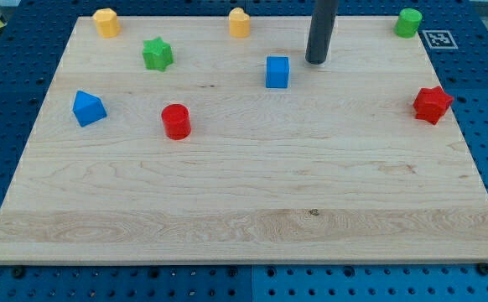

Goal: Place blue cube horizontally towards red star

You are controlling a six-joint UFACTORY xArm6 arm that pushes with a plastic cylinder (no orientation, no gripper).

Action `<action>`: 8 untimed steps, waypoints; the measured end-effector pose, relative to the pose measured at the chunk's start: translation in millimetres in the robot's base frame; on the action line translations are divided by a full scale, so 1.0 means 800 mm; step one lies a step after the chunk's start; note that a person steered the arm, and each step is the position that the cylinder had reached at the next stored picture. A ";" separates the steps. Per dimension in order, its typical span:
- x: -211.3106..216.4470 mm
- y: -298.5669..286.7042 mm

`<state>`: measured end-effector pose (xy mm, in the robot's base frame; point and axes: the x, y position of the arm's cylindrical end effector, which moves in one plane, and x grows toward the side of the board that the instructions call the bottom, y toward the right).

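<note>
The blue cube (277,72) sits on the wooden board in the upper middle. The red star (432,105) lies near the board's right edge, a little lower in the view than the cube and far to its right. My tip (316,61) rests on the board just to the right of the blue cube and slightly above it, a small gap apart, not touching it.
A green star (157,54), a red cylinder (176,122) and a blue angular block (88,108) lie on the left half. Two yellow blocks (106,22) (239,23) and a green cylinder (408,23) stand along the top edge. The board (244,210) ends on blue pegboard.
</note>
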<state>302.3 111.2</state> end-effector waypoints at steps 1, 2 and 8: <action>0.000 -0.009; 0.000 -0.022; -0.003 -0.061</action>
<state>300.2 62.3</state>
